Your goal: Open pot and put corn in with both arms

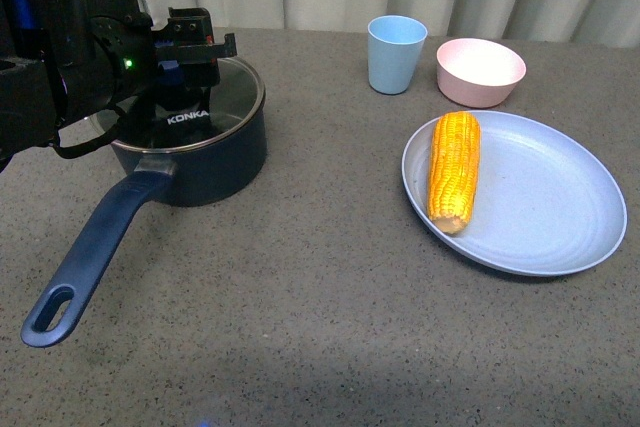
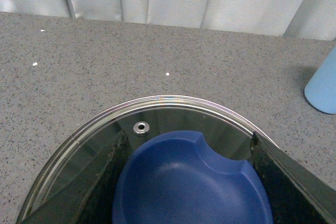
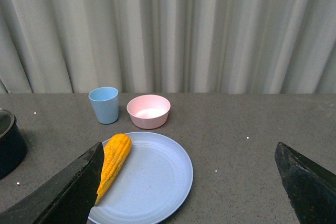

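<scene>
The navy pot [image 1: 210,152] stands at the left with its long blue handle [image 1: 95,247] pointing toward me. Its glass KONKA lid [image 1: 235,87] sits on it. My left gripper [image 1: 185,52] is over the lid and shut on the blue knob [image 2: 189,182], with a finger on each side of it. The corn [image 1: 453,169] lies on the left part of the light blue plate [image 1: 560,207]; it also shows in the right wrist view [image 3: 115,160]. My right gripper [image 3: 189,192] is open and empty, well back from the plate [image 3: 152,177]; it is out of the front view.
A light blue cup [image 1: 396,53] and a small pink bowl [image 1: 480,71] stand behind the plate. The cup's edge shows in the left wrist view [image 2: 323,90]. A pale curtain hangs behind the grey table.
</scene>
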Controlling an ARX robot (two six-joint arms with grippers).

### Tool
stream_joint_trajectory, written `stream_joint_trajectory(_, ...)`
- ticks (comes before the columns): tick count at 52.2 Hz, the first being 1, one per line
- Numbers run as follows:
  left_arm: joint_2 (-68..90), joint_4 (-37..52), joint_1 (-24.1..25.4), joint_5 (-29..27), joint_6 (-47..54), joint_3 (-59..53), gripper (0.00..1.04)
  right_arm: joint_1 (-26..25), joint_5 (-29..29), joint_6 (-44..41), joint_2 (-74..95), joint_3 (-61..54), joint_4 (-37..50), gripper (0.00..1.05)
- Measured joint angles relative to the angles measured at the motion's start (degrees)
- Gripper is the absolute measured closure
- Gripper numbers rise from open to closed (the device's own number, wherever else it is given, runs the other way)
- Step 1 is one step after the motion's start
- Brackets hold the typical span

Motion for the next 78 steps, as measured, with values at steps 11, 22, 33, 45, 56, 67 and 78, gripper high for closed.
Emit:
stream_joint_trajectory(11, -3.96, -1.49, 1.22, -0.07, -2.47, -0.76, 0.43, 0.00, 0.02, 0.00, 0.00, 0.00, 0.00, 0.09)
stream_joint_trajectory(22, -9.40, -3.08, 8.96, 1.14, -4.07, -0.24, 0.43, 0.00, 0.02, -0.02, 0.00, 0.00, 0.00, 0.09)
stream_joint_trajectory(33, -4.68, -2.99, 19.93, 2.67, -3.72, 1.20, 0.43, 0.00, 0.02, 0.00, 0.00, 0.00, 0.00, 0.09)
stream_joint_trajectory(45, 2.64, 0.61, 23.71, 2.69, -2.95, 2.93, 0.43, 0.00, 0.02, 0.00, 0.00, 0.00, 0.00, 0.09)
stream_joint_trajectory(56, 9.01, 5.44, 24.41, 3.69, -2.45, 4.50, 0.43, 0.00, 0.02, 0.00, 0.00, 0.00, 0.00, 0.09)
stream_joint_trajectory(67, 14.25, 9.84, 25.20, 3.56, -3.06, 5.18, 0.43, 0.00, 0.02, 0.00, 0.00, 0.00, 0.00, 0.09)
stream_joint_trajectory(78, 16.76, 11.72, 25.59, 2.67, -3.65, 5.20, 0.43, 0.00, 0.02, 0.00, 0.00, 0.00, 0.00, 0.09)
